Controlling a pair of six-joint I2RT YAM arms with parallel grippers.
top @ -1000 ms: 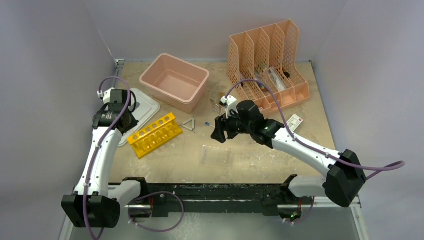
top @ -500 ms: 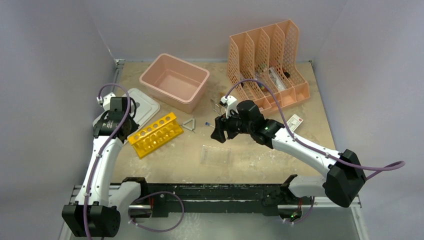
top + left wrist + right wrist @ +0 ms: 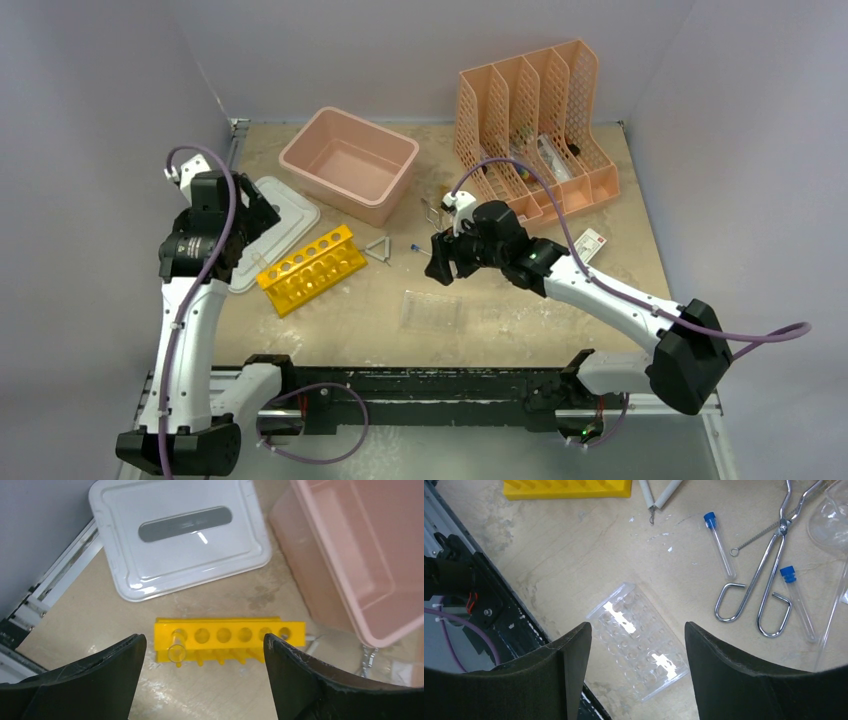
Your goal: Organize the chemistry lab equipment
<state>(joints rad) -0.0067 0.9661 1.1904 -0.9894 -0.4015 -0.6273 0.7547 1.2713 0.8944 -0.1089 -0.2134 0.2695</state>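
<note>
On the bench (image 3: 340, 320), the left fingers (image 3: 100, 675) hang spread wide over the yellow rack (image 3: 230, 635), which lies loose near the lid (image 3: 180, 535), while the right fingers (image 3: 549, 680), less widely spread, hover above the clear tray (image 3: 639, 647), probably lining up a grab.

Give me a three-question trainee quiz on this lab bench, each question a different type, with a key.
1. True or false: the pink tub stands without its grey lid.
2. How many blue-capped vials lie beside the metal tongs?
3. In the wrist view of the right hand, what shows between its fingers? A. grey lid B. clear tray C. metal tongs
Key: 1 true; 2 two; 3 B.
</note>
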